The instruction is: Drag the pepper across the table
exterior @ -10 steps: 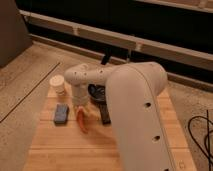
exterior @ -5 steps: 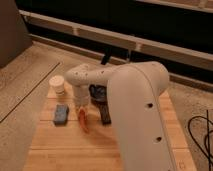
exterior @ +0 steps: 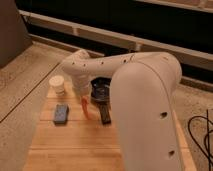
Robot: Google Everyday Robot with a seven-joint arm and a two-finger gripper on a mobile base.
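Camera view looks down on the table [exterior: 75, 145], light bamboo planks with fine strips running lengthwise. It stands on a speckled grey floor [exterior: 25, 85]. Behind it you see a dark wall with pale horizontal rails [exterior: 115, 37] across the back. A dark panel [exterior: 10, 30] stands at far left. A black cable [exterior: 202, 135] loops on the floor at right.

On the table: a white cup [exterior: 57, 84] stands upright near the back left corner. A blue sponge [exterior: 61, 113] lies flat in front of it, apart from it. A dark pan [exterior: 100, 89] sits toward the back middle, with its handle [exterior: 105, 114] pointing toward the near edge. Any writing on the cup or the arm shell is too small for you to read.

The white arm [exterior: 145, 100] fills the right foreground and reaches left over the pan. Two small dark holes show on its big shell, and more dot the forearm.

The gripper [exterior: 82, 96] hangs low over the table, between the cup and the pan, right at the upper end of the pepper [exterior: 87, 110]. It is closed and grips the pepper.

The pepper hangs above the tabletop, red-orange and slim. It is between the sponge and the pan handle, just beside the handle and roughly parallel to it, with the point toward the near edge.
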